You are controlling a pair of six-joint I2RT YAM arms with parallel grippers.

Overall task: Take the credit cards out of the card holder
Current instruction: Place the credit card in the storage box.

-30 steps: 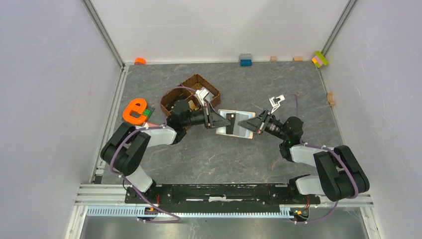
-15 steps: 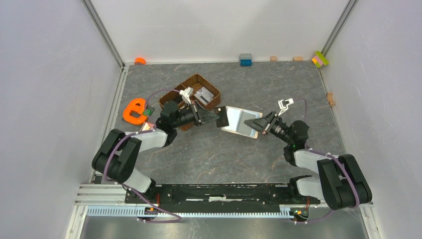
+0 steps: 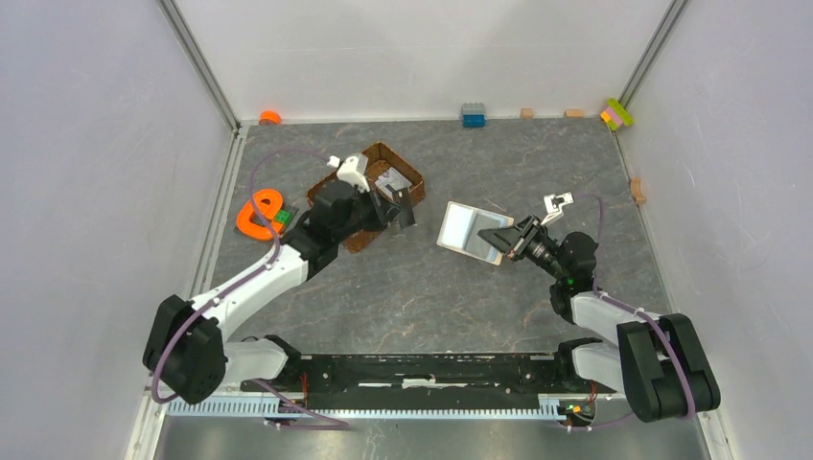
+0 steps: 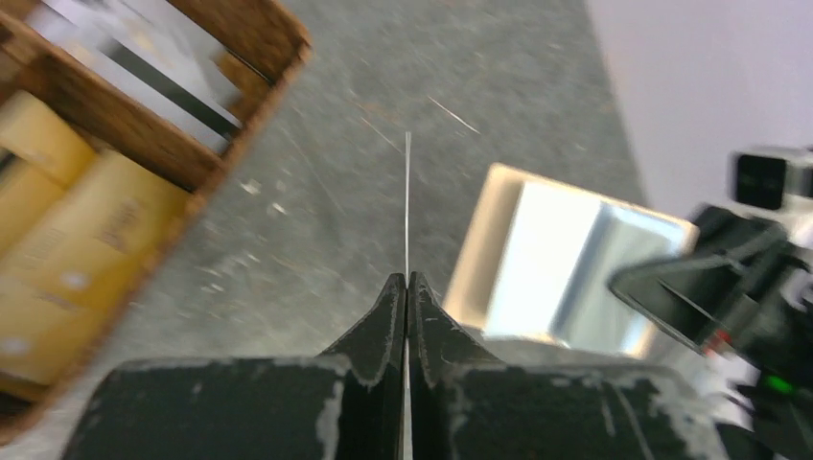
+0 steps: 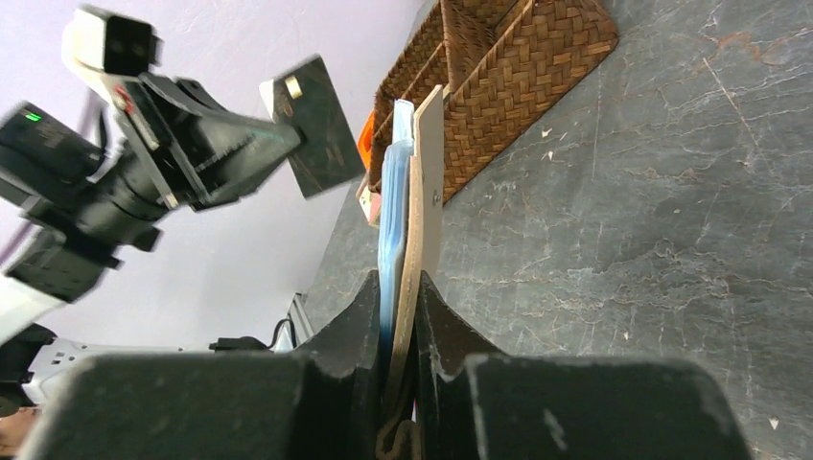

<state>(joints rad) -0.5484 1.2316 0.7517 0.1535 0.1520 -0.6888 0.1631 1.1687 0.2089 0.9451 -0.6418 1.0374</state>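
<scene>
Grey marbled worktop (image 3: 431, 316), pale walls on three sides.

Hidden/unclear:
- Wicker basket (image 3: 391, 153) is part-covered by L arm in top view. Its contents blur out in L wrist view, tan shapes and a white item w/ a dark strip.
- The card (image 4: 406, 201) is edge-on to L wrist cam, a thin line, face unreadable. From R wrist cam it reads as a dark rectangle w/ a small pale mark.
- The card holder (image 3: 465, 228) has sleeves glaring pale grey-blue. Whether more cards sit inside: cannot tell.
- Whether the holder's far edge touches the worktop: cannot tell.

Pincers:
- The left pincer (image 4: 407, 280) has its jaws fully together, pinching the card by its near edge. The card is just beside the basket's right side, apart from the card holder.
- The right pincer (image 5: 397, 287) has its jaws narrow, clamped on the card holder's edge. The holder is open, tilted, right of the basket.
- Orange letter toy (image 3: 259, 216) lies left of the basket, by L arm.

Vs 1 s ago:
- Both pincers met nose to nose at the holder then.
- L arm has now pulled back toward the basket, w/ the card clear of the holder.
- The holder has shifted right and swung a bit.
- R grip unchanged.
</scene>
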